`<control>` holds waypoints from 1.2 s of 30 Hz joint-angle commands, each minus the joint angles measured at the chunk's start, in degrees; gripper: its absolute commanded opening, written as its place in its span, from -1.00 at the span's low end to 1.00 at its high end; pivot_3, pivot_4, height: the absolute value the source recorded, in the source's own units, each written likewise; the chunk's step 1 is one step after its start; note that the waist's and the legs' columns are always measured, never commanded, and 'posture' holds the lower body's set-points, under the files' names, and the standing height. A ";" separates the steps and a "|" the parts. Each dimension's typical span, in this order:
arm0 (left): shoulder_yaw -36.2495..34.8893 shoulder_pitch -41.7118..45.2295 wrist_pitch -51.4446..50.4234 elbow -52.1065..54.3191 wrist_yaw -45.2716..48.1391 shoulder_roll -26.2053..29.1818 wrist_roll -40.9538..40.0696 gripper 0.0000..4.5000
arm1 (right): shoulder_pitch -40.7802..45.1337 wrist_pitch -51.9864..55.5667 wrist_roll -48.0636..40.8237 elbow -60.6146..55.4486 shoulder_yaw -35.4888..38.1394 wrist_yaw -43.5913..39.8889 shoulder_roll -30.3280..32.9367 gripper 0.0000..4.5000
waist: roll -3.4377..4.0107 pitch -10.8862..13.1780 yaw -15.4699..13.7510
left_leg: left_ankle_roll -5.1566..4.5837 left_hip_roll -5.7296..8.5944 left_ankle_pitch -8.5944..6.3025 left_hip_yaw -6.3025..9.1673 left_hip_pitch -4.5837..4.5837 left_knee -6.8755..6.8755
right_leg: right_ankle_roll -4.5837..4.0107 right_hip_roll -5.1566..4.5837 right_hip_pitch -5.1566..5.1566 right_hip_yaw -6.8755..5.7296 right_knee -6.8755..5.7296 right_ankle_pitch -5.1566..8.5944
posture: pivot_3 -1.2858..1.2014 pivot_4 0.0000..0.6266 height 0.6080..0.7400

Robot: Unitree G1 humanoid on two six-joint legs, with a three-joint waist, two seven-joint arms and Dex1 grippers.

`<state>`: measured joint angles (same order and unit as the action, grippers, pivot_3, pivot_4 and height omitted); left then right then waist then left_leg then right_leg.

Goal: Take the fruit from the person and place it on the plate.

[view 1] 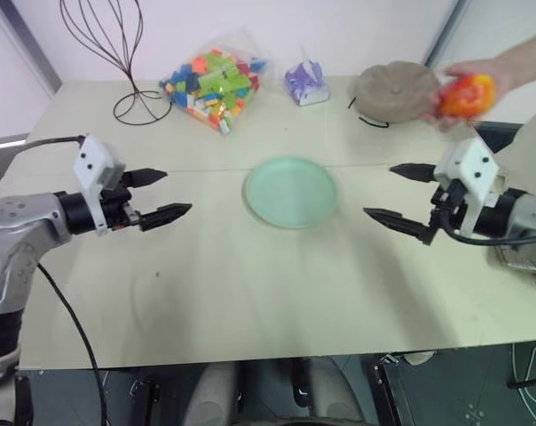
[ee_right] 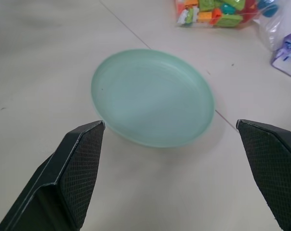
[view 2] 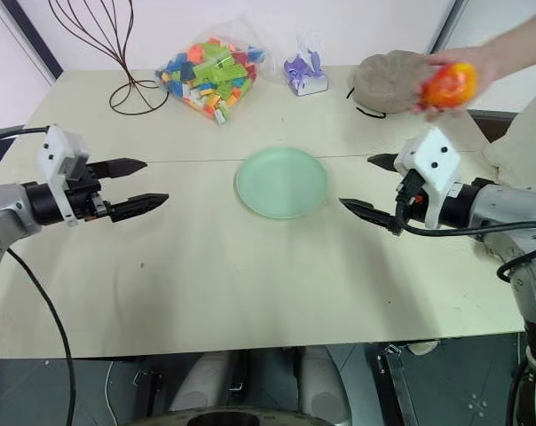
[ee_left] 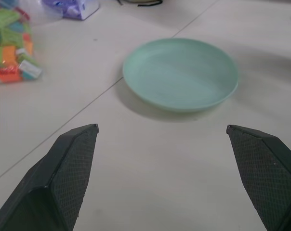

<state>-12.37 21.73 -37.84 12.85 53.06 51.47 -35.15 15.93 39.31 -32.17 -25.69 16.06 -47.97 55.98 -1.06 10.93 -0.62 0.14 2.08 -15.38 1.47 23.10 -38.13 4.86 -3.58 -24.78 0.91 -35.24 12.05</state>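
Orange-red fruit (view 2: 448, 85): upper right of frame, in person's hand (view 2: 463, 69), not yet taken. Plate (view 2: 281, 182): centre, bare. My 2 tools, left tool (view 2: 133, 185) and right tool (view 2: 372, 187): fingers apart, holding nothing.

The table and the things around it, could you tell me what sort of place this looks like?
Probably an indoor test or demo room: a plain pale table holds a bag of toy bricks, a wire stand and a lone plate.

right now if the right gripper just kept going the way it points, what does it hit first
Most likely the plate: the open right gripper points across the table straight at it, with bare tabletop between. It tilts only slightly down, so it might pass just over the rim.
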 commanded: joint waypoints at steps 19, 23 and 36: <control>0.71 3.39 4.34 -3.73 2.32 -1.35 2.29 0.99 | -3.54 1.49 -1.06 -4.41 6.54 2.59 0.74 1.00 | 0.00 0.00 -0.01 | 0.00 0.00 0.00 -0.01 -0.01 -0.01 | 0.15 0.02 0.00 -0.02 -0.02 -0.08 | 0.03 -0.52 1.00; 0.74 3.35 4.11 -3.55 2.38 -1.25 2.22 0.99 | -3.96 1.64 -1.33 -4.73 6.70 2.93 0.84 1.00 | 0.00 0.00 -0.01 | 0.00 0.01 0.00 -0.02 0.00 -0.02 | 0.16 0.01 0.00 -0.01 -0.02 -0.09 | 0.03 -0.52 1.00; 1.59 4.07 3.92 -3.77 2.27 -1.55 2.47 0.99 | -3.63 1.58 -1.29 -4.33 6.35 3.35 0.78 1.00 | 0.00 0.00 0.00 | 0.00 0.01 0.00 -0.02 -0.01 -0.02 | 0.18 0.02 0.00 -0.02 -0.02 -0.10 | 0.03 -0.52 1.00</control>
<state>-10.16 24.89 -34.43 7.85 55.15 49.35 -32.96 11.42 41.12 -32.88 -28.99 20.88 -44.98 56.58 -1.06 10.93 -0.62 0.14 2.09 -15.38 1.46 23.09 -38.15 5.04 -3.55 -24.77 0.89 -35.27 11.95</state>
